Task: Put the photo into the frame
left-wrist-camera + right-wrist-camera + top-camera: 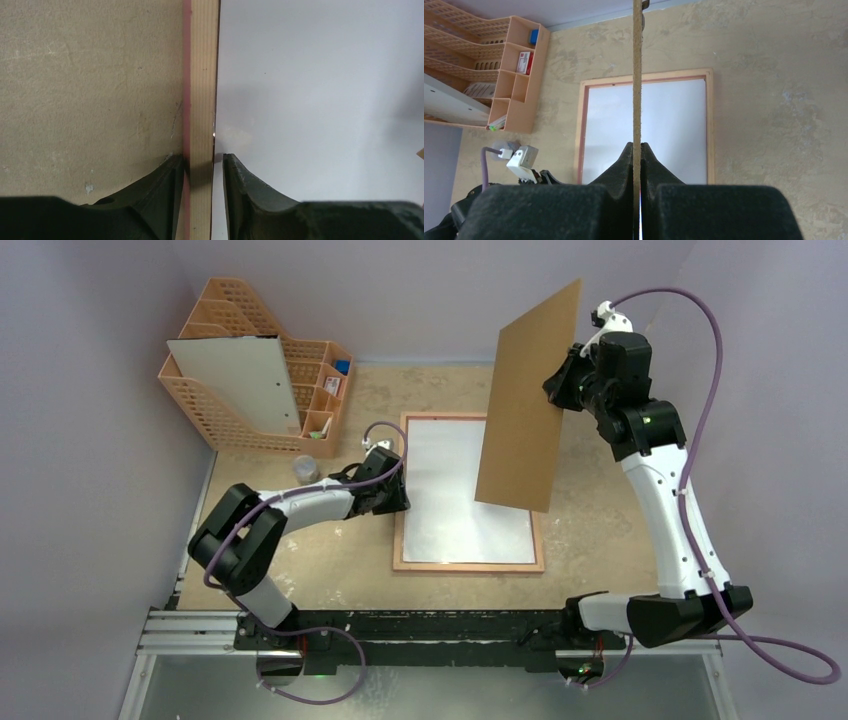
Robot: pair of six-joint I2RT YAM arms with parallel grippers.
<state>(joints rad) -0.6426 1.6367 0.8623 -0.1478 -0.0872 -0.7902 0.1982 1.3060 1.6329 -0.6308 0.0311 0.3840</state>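
Observation:
The frame [470, 566] lies flat on the table with its peach-orange back up. The photo [440, 490] lies inside it with its white back up. My left gripper [398, 495] is closing round the frame's left rail [202, 75]. One finger presses the rail's outer edge and the other rests on the photo [320, 75], a sliver from the rail. My right gripper [560, 390] is shut on the brown backing board [525, 400]. It holds the board upright and tilted above the frame's right half. The right wrist view shows the board edge-on [637, 75] over the photo [674, 125].
An orange mesh file rack [250, 350] stands at the back left, with a white panel [240, 380] leaning on it. A small clear jar [306, 470] sits near my left arm. Walls close in on the left, back and right.

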